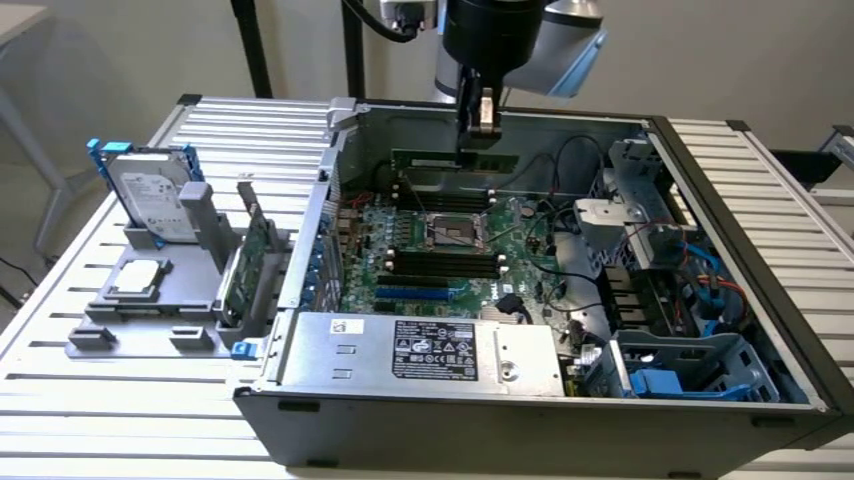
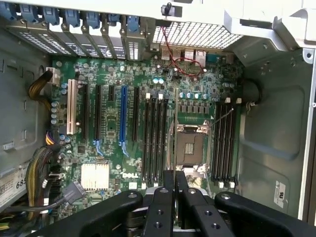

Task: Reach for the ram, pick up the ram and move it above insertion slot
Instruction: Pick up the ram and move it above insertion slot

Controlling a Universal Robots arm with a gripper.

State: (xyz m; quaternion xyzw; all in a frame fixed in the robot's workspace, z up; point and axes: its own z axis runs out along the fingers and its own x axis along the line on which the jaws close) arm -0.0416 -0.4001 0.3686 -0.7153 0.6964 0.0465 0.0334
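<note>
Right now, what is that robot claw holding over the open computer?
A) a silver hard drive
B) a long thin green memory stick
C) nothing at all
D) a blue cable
B: the gripper is shut on the ram, a narrow green stick hanging level above the motherboard inside the case, while the silver hard drive stands in its holder outside.

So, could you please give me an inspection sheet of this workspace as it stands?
Surface: ribbed metal table carrying an open computer case.
Job's things: ram held level above the circuit board; black memory slots below look empty.
Clutter: hard drive and green card standing in a grey holder at the exterior view's left.
Claw: shut on the ram's top edge.
Cables: blue cables at the case's exterior-view right; yellow-black bundle beside the board.
Surroundings: pale wall behind.
</note>
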